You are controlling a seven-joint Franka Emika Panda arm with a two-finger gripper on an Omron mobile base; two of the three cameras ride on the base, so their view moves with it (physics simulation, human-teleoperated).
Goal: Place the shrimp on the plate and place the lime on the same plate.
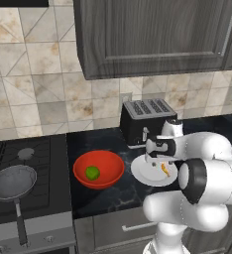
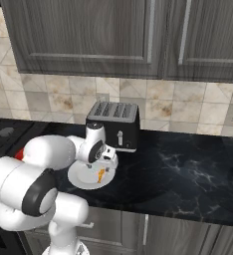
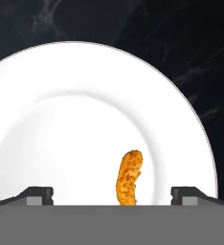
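Shrimp (image 3: 128, 178) lies flat on the white plate (image 3: 61, 119), released and not gripped. In the hand view it sits between the two dark fingertips (image 3: 35, 195), which stand wide apart with clear space on either side of it. The gripper (image 3: 111, 197) is therefore open and holds nothing. In the left base view the shrimp (image 1: 164, 170) shows as a small orange piece toward the right part of the plate (image 1: 144, 171), directly under the gripper (image 1: 160, 159). In the right base view the shrimp (image 2: 101, 174) rests on the plate (image 2: 81, 178) below the gripper (image 2: 104, 162).

The plate stands on the black marbled counter (image 2: 178, 169), near its front edge, just in front of the black toaster (image 1: 146, 120), which stands at the counter's back edge against the tiled wall.

The lime (image 1: 92, 172) sits inside the red bowl (image 1: 98, 169), near its centre. The bowl stands on the counter near its left edge, just beside the plate and apart from it. Left of the counter, a grey frying pan (image 1: 13, 182) rests on the stove (image 1: 33, 163), handle pointing toward the front edge.
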